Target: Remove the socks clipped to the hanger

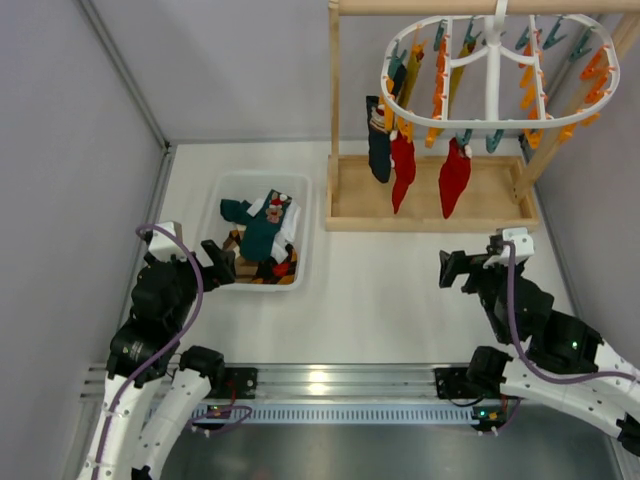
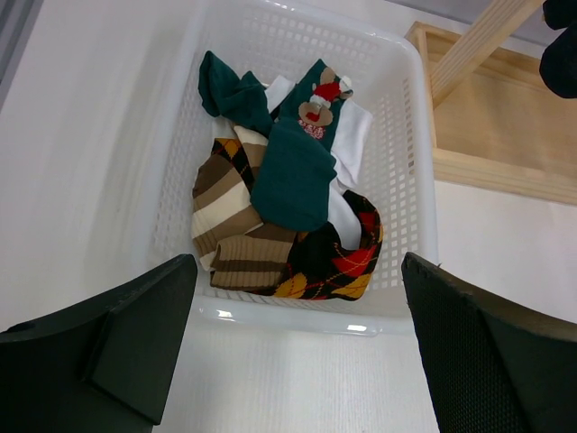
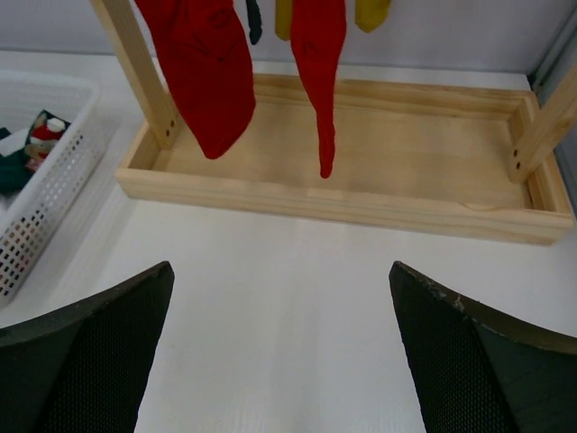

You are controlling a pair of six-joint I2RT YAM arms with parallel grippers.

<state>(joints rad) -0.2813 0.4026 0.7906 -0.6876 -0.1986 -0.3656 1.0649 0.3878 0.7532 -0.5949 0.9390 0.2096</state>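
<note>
The white oval hanger [image 1: 495, 75] hangs from the wooden stand at the back right, its rim lined with orange and teal clothespins. Two red socks [image 1: 402, 170] [image 1: 455, 178] and a dark teal sock [image 1: 379, 150] dangle from its near rim, and mustard-yellow socks [image 1: 412, 68] hang further back. In the right wrist view the red socks [image 3: 203, 72] hang over the wooden tray [image 3: 379, 144]. My right gripper [image 1: 452, 270] [image 3: 281, 271] is open and empty, raised in front of the stand. My left gripper [image 1: 222, 265] [image 2: 293, 266] is open and empty at the basket's near edge.
A white mesh basket [image 1: 303, 250] [image 2: 297, 316] left of the stand holds several loose socks: green, brown-striped and argyle. The stand's wooden posts [image 1: 334, 90] and tray base [image 1: 430, 215] sit under the hanger. Grey walls close in on both sides.
</note>
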